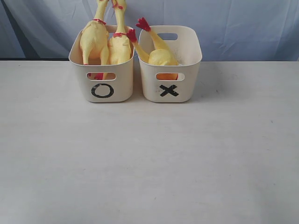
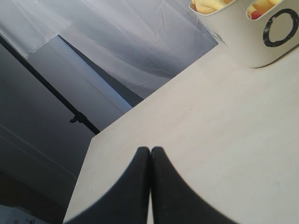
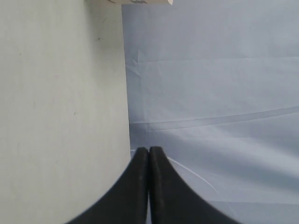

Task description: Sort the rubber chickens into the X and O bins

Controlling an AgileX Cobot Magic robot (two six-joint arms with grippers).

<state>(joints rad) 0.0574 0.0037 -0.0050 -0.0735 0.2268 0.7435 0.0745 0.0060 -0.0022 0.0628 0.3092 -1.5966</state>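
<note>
Two cream-white bins stand side by side at the back of the table. The O bin (image 1: 102, 86) on the left holds two yellow rubber chickens standing up, one (image 1: 93, 39) beside the other (image 1: 120, 49). The X bin (image 1: 169, 88) on the right holds a third rubber chicken (image 1: 161, 56) lying tilted, its red feet over the rim. Neither arm shows in the exterior view. My left gripper (image 2: 150, 150) is shut and empty above the table, with the O bin (image 2: 261, 42) far off. My right gripper (image 3: 149, 150) is shut and empty at the table's edge.
The pale table (image 1: 149, 158) spreads wide in front of the bins. A blue-grey cloth backdrop (image 1: 233, 23) hangs behind it. The left wrist view shows the table's corner and a dark stand (image 2: 77, 119) past it. A bin's corner (image 3: 140, 2) peeks into the right wrist view.
</note>
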